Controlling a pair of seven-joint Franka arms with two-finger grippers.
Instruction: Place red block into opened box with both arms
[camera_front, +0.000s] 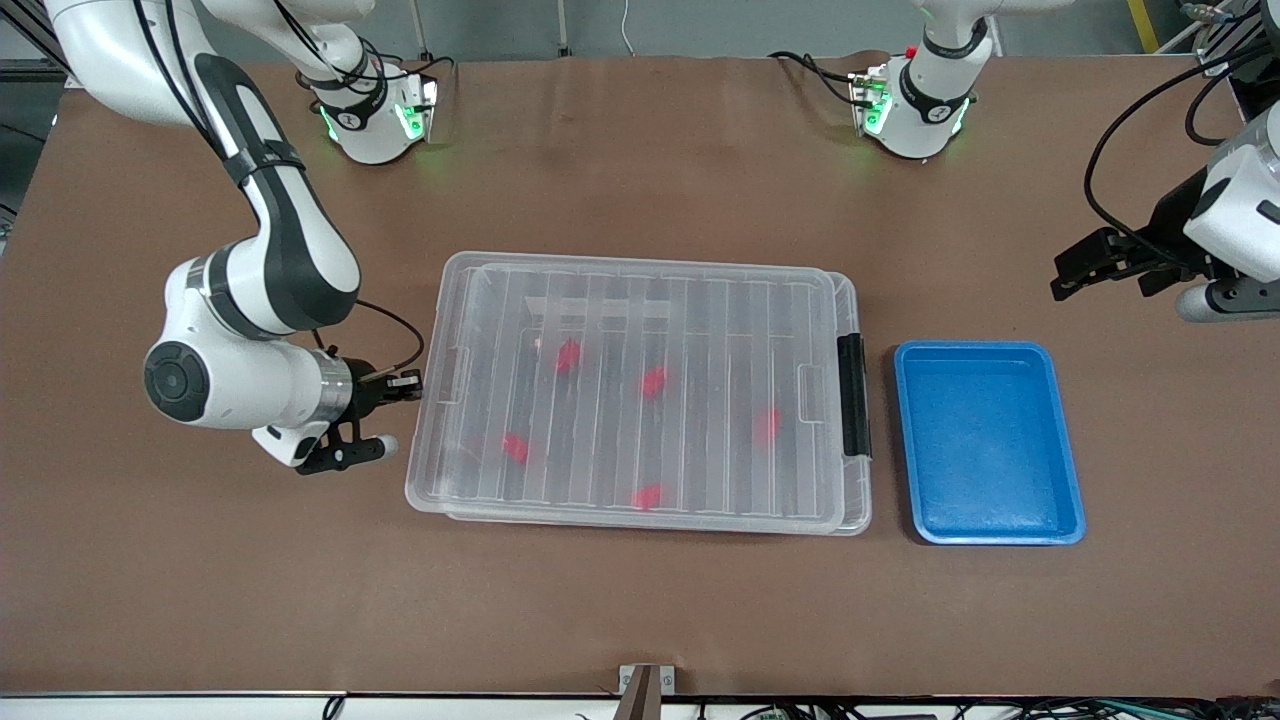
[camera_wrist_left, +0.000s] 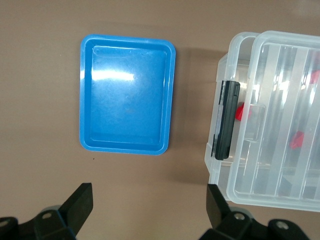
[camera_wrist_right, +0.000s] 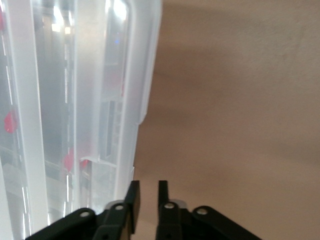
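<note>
The box (camera_front: 640, 390) lies mid-bench with its lid on, five red blocks (camera_front: 567, 355) inside. The right tool (camera_front: 408, 385), slightly parted and empty, sits at the box's short edge. The left tool (camera_wrist_left: 147, 202), wide open and empty, waits above the bench beside the blue tray (camera_front: 988, 442).

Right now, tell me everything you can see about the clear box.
The clear box is a large, flat rectangle of see-through plastic lying on the brown table. Its ribbed lid rests on top, and a black latch sits on the short side facing the blue tray. Five red blocks show through it. The right gripper sits close against its other short side.
</note>
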